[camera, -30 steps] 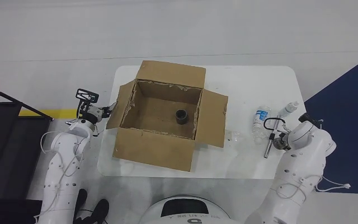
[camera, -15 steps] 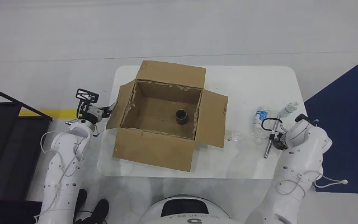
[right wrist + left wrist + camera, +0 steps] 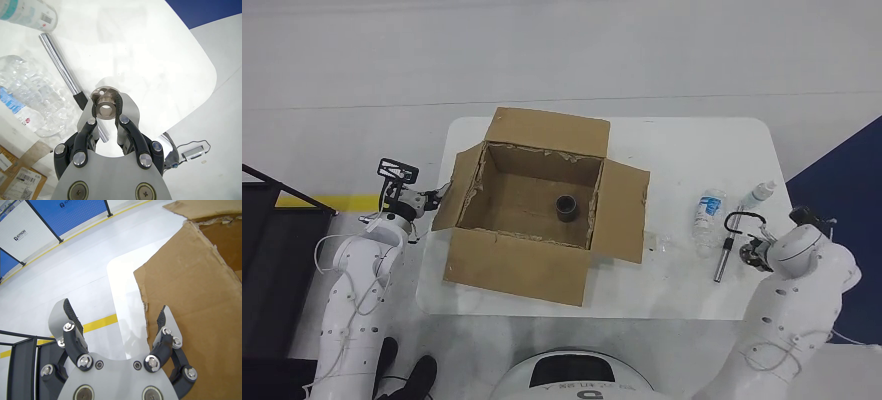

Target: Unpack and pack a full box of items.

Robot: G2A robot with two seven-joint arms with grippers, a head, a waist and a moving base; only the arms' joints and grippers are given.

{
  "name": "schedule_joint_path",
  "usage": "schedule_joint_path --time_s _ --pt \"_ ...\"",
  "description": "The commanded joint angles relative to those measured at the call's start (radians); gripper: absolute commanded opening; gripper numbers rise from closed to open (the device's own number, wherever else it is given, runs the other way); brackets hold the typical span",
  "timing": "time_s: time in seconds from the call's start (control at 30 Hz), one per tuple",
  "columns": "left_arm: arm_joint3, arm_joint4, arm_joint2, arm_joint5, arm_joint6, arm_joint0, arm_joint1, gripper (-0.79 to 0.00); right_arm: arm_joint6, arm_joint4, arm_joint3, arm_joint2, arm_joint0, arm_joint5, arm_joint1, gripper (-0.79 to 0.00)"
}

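Top view: a brown cardboard box [image 3: 532, 205] stands open on the white worktop [image 3: 672, 150], all four flaps folded outward. A short dark metal ring [image 3: 567, 207] sits on its floor, towards the right wall. Right of the box lie a crumpled clear plastic water bottle [image 3: 707, 215], a small white spray bottle [image 3: 759, 193] further right, and a chrome rod with a black grip [image 3: 724, 258] nearer the robot. The left tool [image 3: 435, 192] hangs just off the worktop's left edge, beside the box's left flap. The right tool [image 3: 752, 252] sits over the near right part of the worktop, just beside the rod.

Left wrist view: the left tool [image 3: 115, 304] is spread wide and grips nothing. One finger [image 3: 166, 321] overlaps the flap's torn edge; I cannot tell whether they touch.

Right wrist view: the right tool [image 3: 105, 99] is clamped on a silver flanged metal sleeve [image 3: 103, 96], bore facing the camera, above bare worktop [image 3: 151, 56]. The rod [image 3: 60, 64] lies just beside it, with the water bottle [image 3: 28, 91] beyond the rod and the spray bottle [image 3: 28, 17] near the rod's far end.
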Motion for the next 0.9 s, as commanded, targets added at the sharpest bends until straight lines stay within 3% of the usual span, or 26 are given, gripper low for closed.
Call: schedule_joint_path --time_s 0.0,0.23,0.4,0.6,0.87 --pt "0.000 0.000 0.000 0.000 0.000 0.000 0.000 0.000 -0.008 0.072 -0.049 0.006 -0.020 0.010 -0.003 -0.785" --pt "0.000 0.000 0.000 0.000 0.000 0.000 0.000 0.000 -0.031 0.483 -0.269 0.035 -0.118 -0.022 -0.018 -0.785" --pt "0.000 0.000 0.000 0.000 0.000 0.000 0.000 0.000 -0.027 0.691 -0.375 -0.012 -0.185 -0.088 -0.022 -0.785" --pt "0.000 0.000 0.000 0.000 0.000 0.000 0.000 0.000 -0.006 0.732 -0.463 -0.162 -0.213 -0.153 -0.014 -0.785" --pt "0.000 0.000 0.000 0.000 0.000 0.000 0.000 0.000 0.030 0.556 -0.422 -0.465 -0.117 -0.148 0.002 -0.785"
